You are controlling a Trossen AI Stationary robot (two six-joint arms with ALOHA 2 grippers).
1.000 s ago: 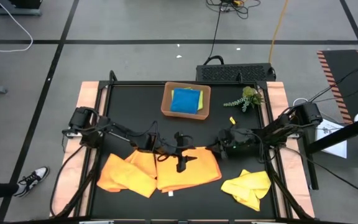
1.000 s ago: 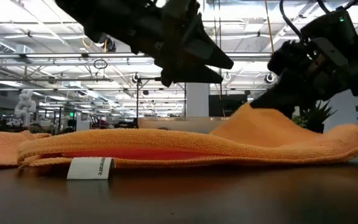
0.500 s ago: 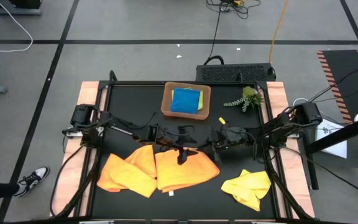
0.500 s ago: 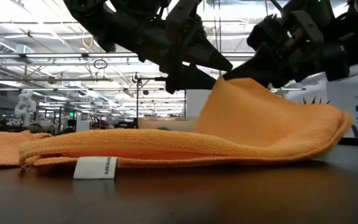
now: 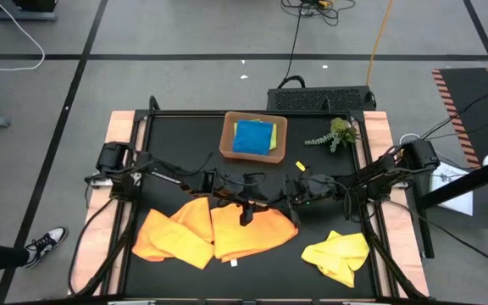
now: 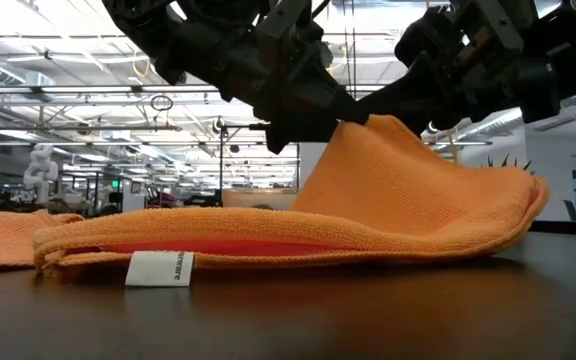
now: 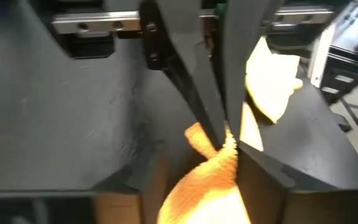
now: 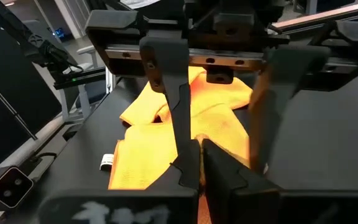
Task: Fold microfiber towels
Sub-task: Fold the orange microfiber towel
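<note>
We see the tray (image 5: 226,144) at the table's (image 5: 176,144) far middle, a towel (image 5: 253,137) inside, the sprig (image 5: 336,134) to its right, three towels (image 5: 252,234) along the near edge.

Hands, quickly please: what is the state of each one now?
Left hand: at the orange towel, its grip unclear.
Right hand: closed on the same orange towel, far edge lifted.

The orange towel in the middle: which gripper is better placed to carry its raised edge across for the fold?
Probably the right gripper: it is shut on the orange towel, holding its edge raised. The left gripper is beside it, its grip unclear.
</note>
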